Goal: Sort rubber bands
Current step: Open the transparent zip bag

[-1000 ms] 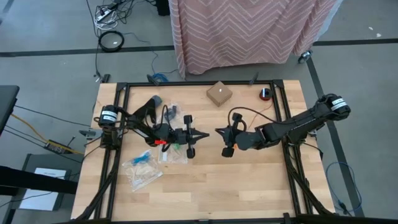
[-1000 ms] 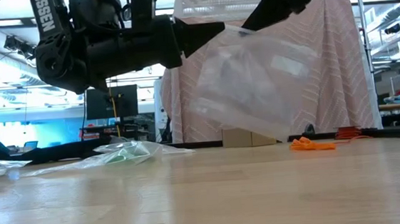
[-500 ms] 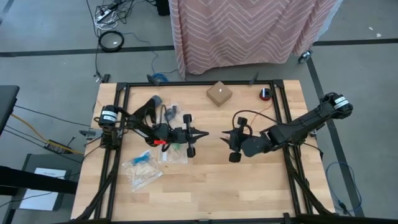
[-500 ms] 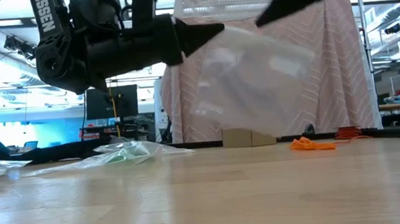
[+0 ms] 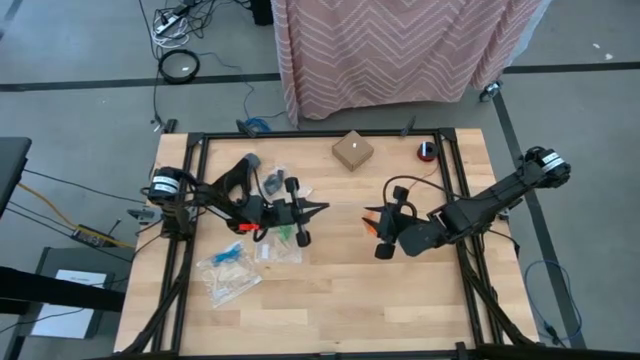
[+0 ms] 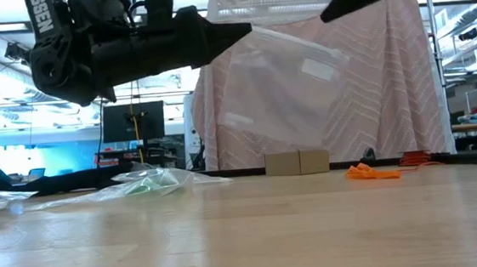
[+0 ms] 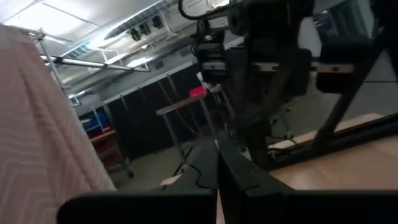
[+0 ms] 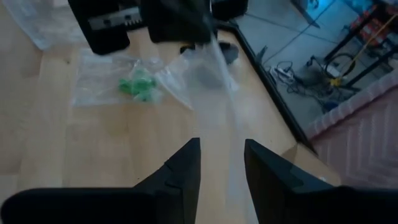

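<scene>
Tabletop: tangled orange rubber bands point(image 6: 372, 172)

You see two robot arms, one cardboard box point(image 5: 352, 151), and one orange rubber band pile point(image 6: 372, 172).

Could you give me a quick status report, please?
Left gripper shut on clear plastic zip bag, held aloft. Right gripper open. Orange rubber bands on wooden table.
</scene>
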